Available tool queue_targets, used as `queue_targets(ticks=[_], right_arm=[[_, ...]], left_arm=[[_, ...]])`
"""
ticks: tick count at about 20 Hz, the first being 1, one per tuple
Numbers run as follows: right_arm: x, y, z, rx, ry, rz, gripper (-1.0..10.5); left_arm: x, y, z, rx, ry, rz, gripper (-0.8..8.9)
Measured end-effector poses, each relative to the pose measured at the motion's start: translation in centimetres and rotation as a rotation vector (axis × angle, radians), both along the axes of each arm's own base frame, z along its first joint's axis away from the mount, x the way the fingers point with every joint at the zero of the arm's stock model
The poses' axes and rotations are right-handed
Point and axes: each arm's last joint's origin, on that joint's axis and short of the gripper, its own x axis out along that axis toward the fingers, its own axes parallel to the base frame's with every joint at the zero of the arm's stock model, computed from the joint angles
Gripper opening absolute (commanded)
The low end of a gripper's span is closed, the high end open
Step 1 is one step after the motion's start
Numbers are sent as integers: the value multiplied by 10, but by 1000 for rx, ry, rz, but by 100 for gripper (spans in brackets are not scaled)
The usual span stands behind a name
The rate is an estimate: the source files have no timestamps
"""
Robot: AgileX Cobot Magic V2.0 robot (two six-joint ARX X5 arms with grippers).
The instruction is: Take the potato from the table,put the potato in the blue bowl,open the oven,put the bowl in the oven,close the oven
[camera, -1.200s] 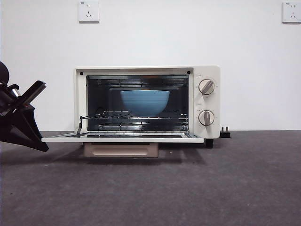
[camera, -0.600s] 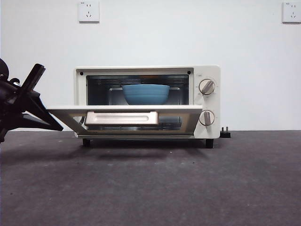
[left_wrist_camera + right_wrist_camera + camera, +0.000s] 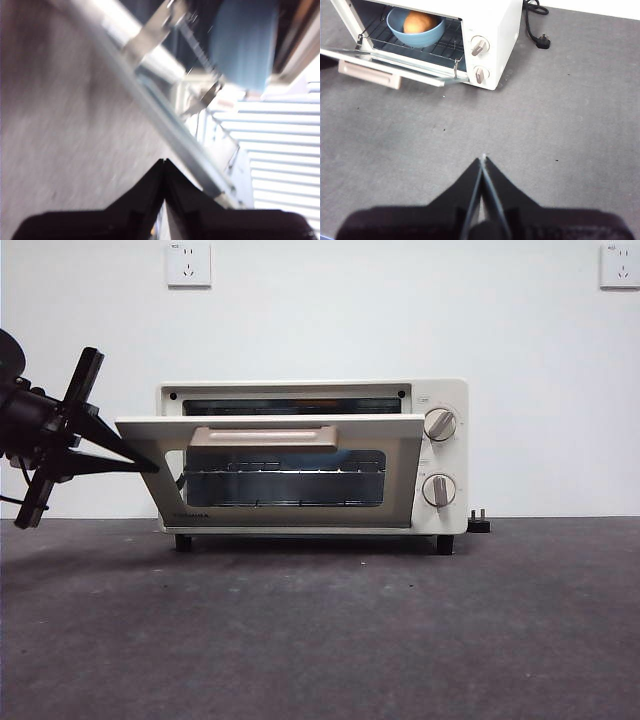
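The oven door has risen from a low tilt to about half-closed since the previous frame, leaning well outward, its beige handle now near the top. The left gripper, jaws together, presses its tip against the door's left edge. One blue bowl sits on the oven rack holding one potato. The right gripper, jaws closed and empty, hangs above the table. Two knobs, one plug.

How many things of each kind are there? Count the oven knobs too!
Oven: 1
Knobs: 2
Blue bowl: 1
Potato: 1
Wall sockets: 2
Plug: 1
Grippers: 2
Total: 10
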Motion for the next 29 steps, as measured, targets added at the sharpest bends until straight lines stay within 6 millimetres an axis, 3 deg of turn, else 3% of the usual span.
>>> queue_targets(ticks=[12,17,21,24,26,29], right_arm=[[2,2,2,14,-20,0,-8],[6,4,1,4,-5,0,-8],[10,7,0,-6,8,-1,-8],[10,7,-1,-7,9,0,-8],[10,7,0,-6,7,-1,-8],[7,5,1,1,-4,-1,-8]], left_arm=[[27,1,42,-178,-72,161,-8],[40,1,74,-200,-147,157,-8],[38,0,78,-220,-149,82,-8],[28,-3,92,-215,-164,34,-8],[12,-4,117,-190,-233,17,-8],[-29,-6,162,-110,-400,-17,-7]])
